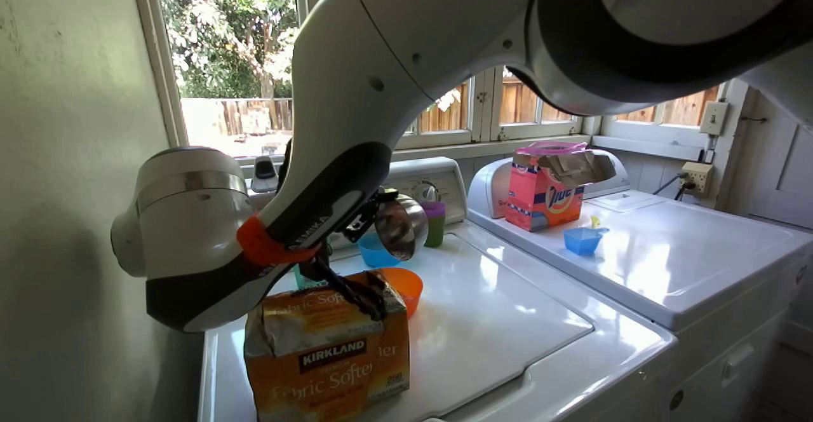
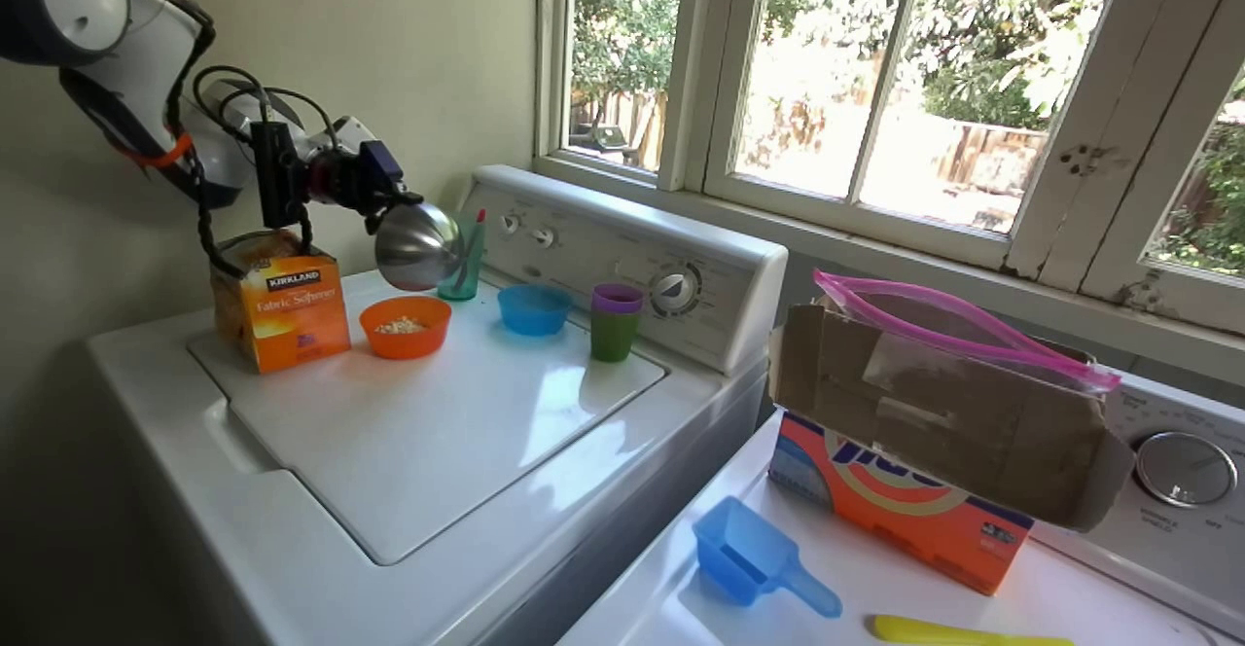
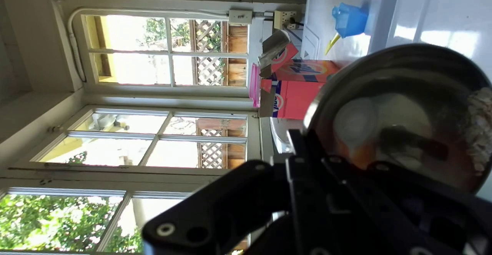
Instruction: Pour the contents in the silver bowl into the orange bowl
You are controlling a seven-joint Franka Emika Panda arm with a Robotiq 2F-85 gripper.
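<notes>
Windows [image 2: 875,72] light two white machines: a washer [image 2: 467,451] and a second machine [image 1: 692,244] beside it. Bearings are as seen in an exterior view, the orange bowl [image 2: 409,345] being the clock's centre.

Orange bowl: upright on the washer, holding pale flakes [image 2: 399,326]. Silver bowl [image 2: 416,249]: at 12 o'clock, raised clear of the washer, tilted well over, near the orange bowl but apart from it; both exterior views give that bearing. Gripper [image 3: 305,139]: jaws clamped on the silver bowl's rim, as the wrist view shows. More pale flakes [image 3: 481,126] lie against that bowl's inner wall, at 3 o'clock in the wrist view.

Other items on the washer: softener box [image 2: 297,320] at 9 o'clock, just beside the orange bowl; whether the two touch I cannot tell. Teal item [image 2: 471,281] with a red tip between 1 and 2, type unclear. Blue bowl [image 2: 535,313] at 3, green cup [image 2: 616,335] with a purple top farther along that bearing.

On the second machine: opened Tide box [image 2: 909,515] between 3 and 4, a pink-edged bag [image 2: 943,320] showing at its top; blue scoop [image 2: 744,554] at 4; yellow item [image 2: 963,632] farther out at 4, only partly in view.
</notes>
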